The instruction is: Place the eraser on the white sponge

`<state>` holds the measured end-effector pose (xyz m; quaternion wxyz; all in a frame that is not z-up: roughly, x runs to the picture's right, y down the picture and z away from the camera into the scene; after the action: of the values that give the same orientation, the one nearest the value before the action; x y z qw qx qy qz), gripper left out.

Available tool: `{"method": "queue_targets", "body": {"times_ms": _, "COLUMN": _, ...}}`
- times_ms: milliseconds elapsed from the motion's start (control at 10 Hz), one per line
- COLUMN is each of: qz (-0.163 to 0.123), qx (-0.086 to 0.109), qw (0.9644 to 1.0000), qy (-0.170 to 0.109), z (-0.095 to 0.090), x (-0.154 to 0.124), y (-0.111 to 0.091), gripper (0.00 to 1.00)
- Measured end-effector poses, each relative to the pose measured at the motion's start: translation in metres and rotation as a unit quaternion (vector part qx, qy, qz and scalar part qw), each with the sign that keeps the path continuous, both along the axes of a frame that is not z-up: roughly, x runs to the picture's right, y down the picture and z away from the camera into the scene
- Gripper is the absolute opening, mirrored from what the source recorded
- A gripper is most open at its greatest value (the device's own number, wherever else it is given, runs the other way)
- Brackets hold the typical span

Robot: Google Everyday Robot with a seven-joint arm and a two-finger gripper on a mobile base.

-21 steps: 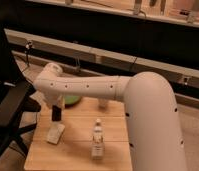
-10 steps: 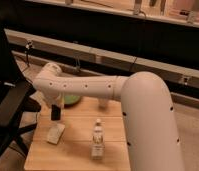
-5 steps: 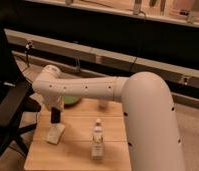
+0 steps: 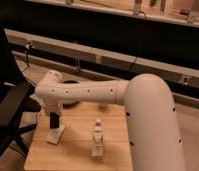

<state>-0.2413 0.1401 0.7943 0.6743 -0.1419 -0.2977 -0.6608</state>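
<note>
Your gripper [image 4: 54, 119] sits low over the left part of the bench [image 4: 78, 150], hanging off the far end of the white arm [image 4: 88, 93] that reaches in from the big white body on the right. The dark block at its tip reads as its black fingers with the eraser [image 4: 54, 122]; it stands upright, directly above the white sponge [image 4: 55, 135], and its lower end looks to be touching or nearly touching the sponge top; you can't settle which from this view. Whether the gripper is clamped on the eraser or has let go, I cannot tell: dark tip and dark eraser merge into one shape. Versus two seconds ago: the dark tip has dropped, narrowing the gap you had above the sponge. Versus half a second ago: the gripper has moved lower. The sponge has not shifted; it lies flat near the bench's left edge, tilted a bit off the edge line. The small bottle [image 4: 97, 140] stands upright mid-bench, right of the sponge and well apart from it, unmoved across all frames. The green bowl [image 4: 69, 99] sits at the far side of the bench, mostly hidden behind the arm, also unchanged. The black chair [image 4: 8, 107] stays left of the bench.
</note>
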Motion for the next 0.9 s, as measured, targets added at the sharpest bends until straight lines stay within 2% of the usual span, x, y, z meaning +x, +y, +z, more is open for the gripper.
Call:
{"method": "queue_targets", "body": {"times_ms": 400, "qz": -0.015, "qx": -0.016, "qw": 0.9998, "qy": -0.003, "z": 0.000, "x": -0.009, "y": 0.034, "gripper": 0.03}}
{"method": "queue_targets", "body": {"times_ms": 700, "qz": -0.026, "qx": -0.040, "qw": 0.9988, "qy": 0.008, "z": -0.006, "x": -0.011, "y": 0.054, "gripper": 0.27}}
{"method": "queue_targets", "body": {"times_ms": 900, "qz": -0.028, "qx": -0.053, "qw": 0.9981, "qy": 0.013, "z": -0.007, "x": -0.009, "y": 0.060, "gripper": 0.48}}
